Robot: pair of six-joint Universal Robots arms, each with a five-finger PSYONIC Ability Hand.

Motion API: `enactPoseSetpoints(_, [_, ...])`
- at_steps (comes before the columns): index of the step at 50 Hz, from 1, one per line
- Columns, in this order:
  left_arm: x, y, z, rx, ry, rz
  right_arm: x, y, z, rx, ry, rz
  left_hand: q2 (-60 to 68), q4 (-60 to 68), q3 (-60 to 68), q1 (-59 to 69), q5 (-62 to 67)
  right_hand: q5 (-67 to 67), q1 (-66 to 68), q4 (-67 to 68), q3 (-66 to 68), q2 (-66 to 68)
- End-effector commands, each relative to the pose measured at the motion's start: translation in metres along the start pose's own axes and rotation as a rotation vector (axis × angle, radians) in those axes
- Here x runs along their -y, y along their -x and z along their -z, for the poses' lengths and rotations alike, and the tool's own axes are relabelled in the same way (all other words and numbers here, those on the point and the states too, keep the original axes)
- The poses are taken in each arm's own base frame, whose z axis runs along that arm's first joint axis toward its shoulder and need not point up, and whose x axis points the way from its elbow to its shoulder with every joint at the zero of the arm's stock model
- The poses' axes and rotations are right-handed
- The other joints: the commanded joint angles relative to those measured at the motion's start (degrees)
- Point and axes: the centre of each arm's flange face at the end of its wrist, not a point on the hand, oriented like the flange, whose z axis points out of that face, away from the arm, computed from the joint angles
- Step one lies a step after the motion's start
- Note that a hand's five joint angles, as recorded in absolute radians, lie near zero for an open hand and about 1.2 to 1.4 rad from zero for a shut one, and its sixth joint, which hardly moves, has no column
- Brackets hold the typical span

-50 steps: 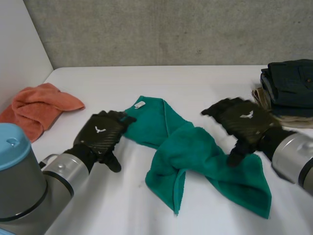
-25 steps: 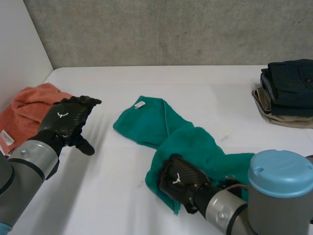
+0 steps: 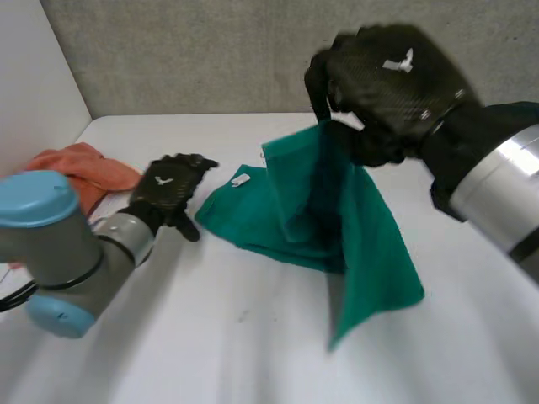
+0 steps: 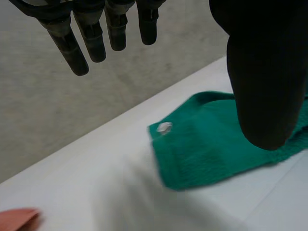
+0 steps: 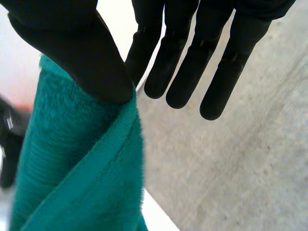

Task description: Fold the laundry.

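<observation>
Raising the green towel (image 3: 370, 244) off the tabletop (image 3: 210, 353) with the right hand (image 3: 392, 80), pinching an upper edge between the thumb and the nearest of the straight fingers (image 5: 178, 72), as read from the right wrist view. Letting most of the cloth hang from that pinch in a twisted drape, with the far part and its white tag (image 3: 240, 179) lying flat on the tabletop.

Holding nothing on the left: hovering the left hand (image 3: 168, 189) near the tagged corner, apart from it, fingers (image 4: 91, 41) straight and spread well away from the thumb.

Judging from this, working at the opening-out step, getting the towel shaken loose and spread before any fold. Probably needing next a grasp by the left hand on the tagged corner, then a drawing apart of both hands to take out the twist and lay the cloth flat and square.

Finding plenty of bare tabletop on the near side and to the right of the towel for spreading. Minding the orange towel (image 3: 93, 168) bunched by the left edge, just behind the left hand, and the grey wall along the far edge, close beyond the raised hand.
</observation>
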Motion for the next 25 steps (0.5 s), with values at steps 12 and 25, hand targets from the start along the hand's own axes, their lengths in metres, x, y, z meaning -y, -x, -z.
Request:
enactPoseSetpoints(12, [-0.02,-0.12,-0.003,-0.326,0.06,0.059,0.046,-0.053,0.012,-0.087,-0.185,-0.206,-1.77,-1.73,-2.18,-0.73,-2.76,13.53,15.19,11.32,11.81,12.25])
enactPoseSetpoints(25, [0.071,-0.035,-0.046,0.043,-0.269,0.118,-0.009,-0.105,-0.019,-0.206,-0.114,-0.264,68.23,68.27,67.82,69.27,67.24,13.53,15.19,11.32,11.81,12.25])
